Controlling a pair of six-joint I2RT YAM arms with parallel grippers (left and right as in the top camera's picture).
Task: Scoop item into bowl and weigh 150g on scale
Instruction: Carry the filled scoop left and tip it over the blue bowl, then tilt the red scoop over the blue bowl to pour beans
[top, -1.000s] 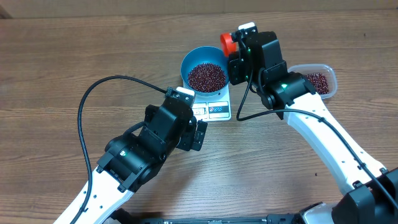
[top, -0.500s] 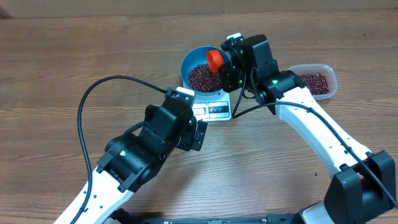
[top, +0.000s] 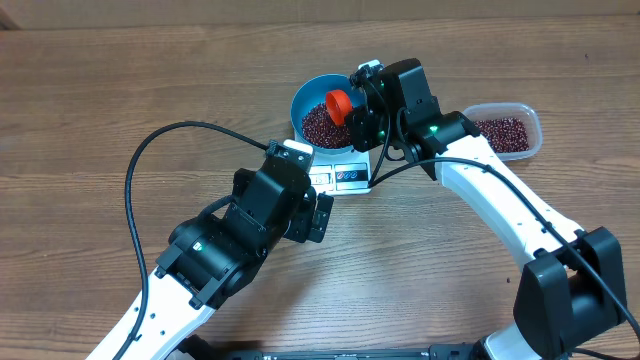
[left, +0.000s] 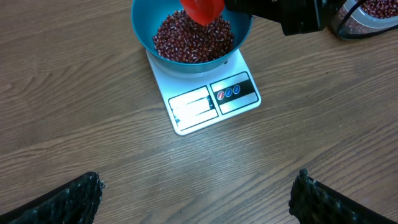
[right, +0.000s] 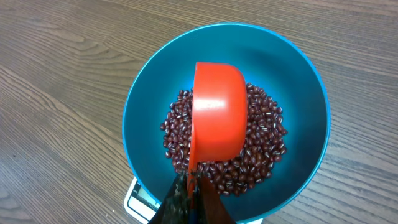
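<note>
Right wrist: beans (right: 264, 146) lie beyond the fingers (right: 214, 208), under the scoop (right: 217, 118).

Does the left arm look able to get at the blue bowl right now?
Probably, from the near side: the left hand is open, facing the scale over bare table. But the right hand holds a scoop over the bowl, crowding its top.
</note>
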